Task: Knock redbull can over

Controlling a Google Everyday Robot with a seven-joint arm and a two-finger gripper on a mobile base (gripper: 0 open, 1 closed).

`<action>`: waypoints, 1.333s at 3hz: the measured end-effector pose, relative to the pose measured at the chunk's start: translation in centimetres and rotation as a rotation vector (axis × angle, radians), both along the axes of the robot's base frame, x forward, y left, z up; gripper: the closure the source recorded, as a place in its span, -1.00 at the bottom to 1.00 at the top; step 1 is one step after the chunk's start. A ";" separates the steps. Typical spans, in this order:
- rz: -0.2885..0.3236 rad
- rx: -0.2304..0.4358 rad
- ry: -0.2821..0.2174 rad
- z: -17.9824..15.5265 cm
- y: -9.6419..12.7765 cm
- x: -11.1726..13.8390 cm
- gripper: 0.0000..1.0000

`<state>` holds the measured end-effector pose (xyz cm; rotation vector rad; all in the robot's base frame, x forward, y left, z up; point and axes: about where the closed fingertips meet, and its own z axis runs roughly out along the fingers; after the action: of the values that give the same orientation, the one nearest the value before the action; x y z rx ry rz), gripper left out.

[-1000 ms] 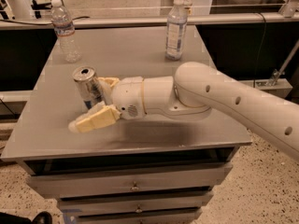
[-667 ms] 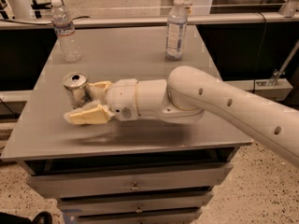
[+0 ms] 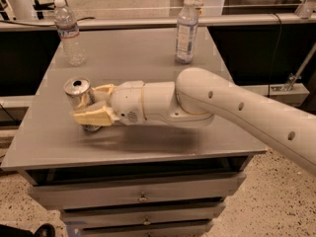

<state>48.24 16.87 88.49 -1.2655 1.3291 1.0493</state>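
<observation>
The redbull can [image 3: 79, 92] is a slim silver can with a pull-tab top, on the left part of the grey table [image 3: 148, 58]. It stands about upright. My gripper [image 3: 92, 103] reaches in from the right and is nearly closed. Its yellowish fingers [image 3: 94, 117] sit on either side of the can's lower body, with the near finger in front of the can's base. The white arm [image 3: 232, 107] crosses the table's right front.
Two clear water bottles with white caps stand at the back of the table, one at the back left [image 3: 67, 32] and one at the back middle [image 3: 186, 29]. The table has drawers [image 3: 143, 196] below its front edge. A railing and floor lie behind.
My gripper has pushed left across the table. The can has moved left with it and has stayed about upright.
</observation>
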 end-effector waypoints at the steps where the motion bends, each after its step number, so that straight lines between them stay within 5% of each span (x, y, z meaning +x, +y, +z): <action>1: -0.019 -0.066 -0.044 1.9 -1.7 1.4 1.00; 2: -0.032 -0.182 -0.101 4.8 -4.1 2.9 1.00; 3: -0.046 -0.337 -0.104 5.5 -7.4 3.9 1.00; 4: -0.065 -0.449 -0.043 3.7 -10.7 3.7 1.00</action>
<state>51.95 6.20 92.22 -1.5484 1.6173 0.6926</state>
